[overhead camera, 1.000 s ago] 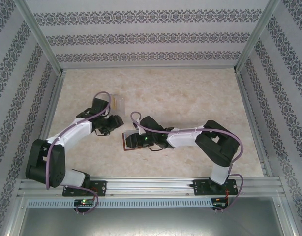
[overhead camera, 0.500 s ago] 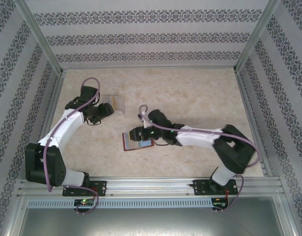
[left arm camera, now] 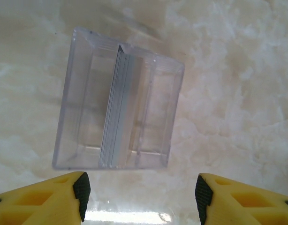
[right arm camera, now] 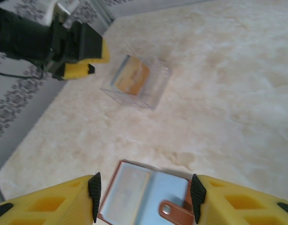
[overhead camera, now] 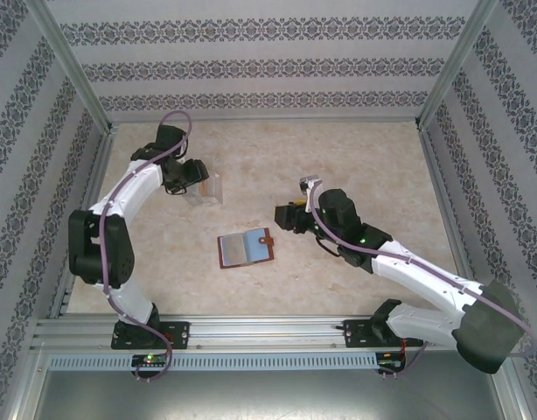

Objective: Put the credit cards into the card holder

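The card holder [overhead camera: 247,249] lies open on the table, reddish-brown with greyish-blue pockets and its snap tab [right arm camera: 174,213] to the right. The credit cards [left arm camera: 117,108] stand on edge as a silvery stack inside a clear plastic box [left arm camera: 158,93]. In the right wrist view an orange-tan card [right arm camera: 134,77] faces outward in that box. My left gripper [overhead camera: 197,175] hovers just left of the box, open, with its fingertips [left arm camera: 81,190] short of the box's near wall. My right gripper [overhead camera: 282,216] hangs open above and to the right of the holder [right arm camera: 134,197], with nothing in it.
The clear box [overhead camera: 207,187] sits at the table's back left, well in from the left metal rail [overhead camera: 89,201]. Patterned walls close in the back and sides. Open marble tabletop [overhead camera: 356,166] stretches to the right of the box and beyond the holder.
My right gripper has drawn back to the right and upward off the card holder, which now lies uncovered. My left gripper has swung toward the back, up to the clear box.
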`<move>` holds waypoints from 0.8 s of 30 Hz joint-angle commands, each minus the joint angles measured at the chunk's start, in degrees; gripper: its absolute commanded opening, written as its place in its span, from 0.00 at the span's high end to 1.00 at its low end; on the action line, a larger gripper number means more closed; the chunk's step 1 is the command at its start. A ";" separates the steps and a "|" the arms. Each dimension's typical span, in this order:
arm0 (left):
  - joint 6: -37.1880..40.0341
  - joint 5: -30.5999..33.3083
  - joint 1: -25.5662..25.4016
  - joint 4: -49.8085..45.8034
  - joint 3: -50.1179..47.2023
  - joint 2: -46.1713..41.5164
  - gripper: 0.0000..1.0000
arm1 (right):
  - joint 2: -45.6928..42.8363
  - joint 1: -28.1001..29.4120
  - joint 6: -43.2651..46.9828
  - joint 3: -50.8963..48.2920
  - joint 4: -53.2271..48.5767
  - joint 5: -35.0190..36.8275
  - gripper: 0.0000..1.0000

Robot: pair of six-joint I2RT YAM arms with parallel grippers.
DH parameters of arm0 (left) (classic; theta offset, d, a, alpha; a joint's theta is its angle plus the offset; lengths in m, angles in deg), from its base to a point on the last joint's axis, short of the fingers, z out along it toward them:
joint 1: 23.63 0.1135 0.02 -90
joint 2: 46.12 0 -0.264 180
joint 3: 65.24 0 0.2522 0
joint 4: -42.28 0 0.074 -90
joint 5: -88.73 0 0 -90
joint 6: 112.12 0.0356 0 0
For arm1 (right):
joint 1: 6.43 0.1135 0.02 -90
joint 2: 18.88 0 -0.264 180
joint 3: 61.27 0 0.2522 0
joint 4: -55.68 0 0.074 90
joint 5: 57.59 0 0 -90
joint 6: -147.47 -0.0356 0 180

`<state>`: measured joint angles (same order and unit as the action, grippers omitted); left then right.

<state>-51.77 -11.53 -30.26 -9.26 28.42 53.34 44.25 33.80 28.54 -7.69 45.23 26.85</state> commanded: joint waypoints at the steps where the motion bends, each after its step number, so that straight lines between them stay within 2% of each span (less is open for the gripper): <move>1: 3.33 5.05 -0.49 -4.53 3.69 3.55 0.36 | -1.60 -0.67 1.78 -1.20 -1.95 3.39 0.45; 12: 6.18 4.89 -0.49 -8.58 13.20 15.06 0.35 | -2.22 -1.55 1.78 -1.31 -2.91 2.82 0.44; 24: 6.84 15.16 -1.23 -9.52 13.44 15.17 0.38 | -1.55 -2.04 0.28 -1.67 -3.01 2.65 0.45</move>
<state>-46.53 -1.28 -30.76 -15.65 40.59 68.92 43.14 32.29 29.18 -8.68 42.28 28.60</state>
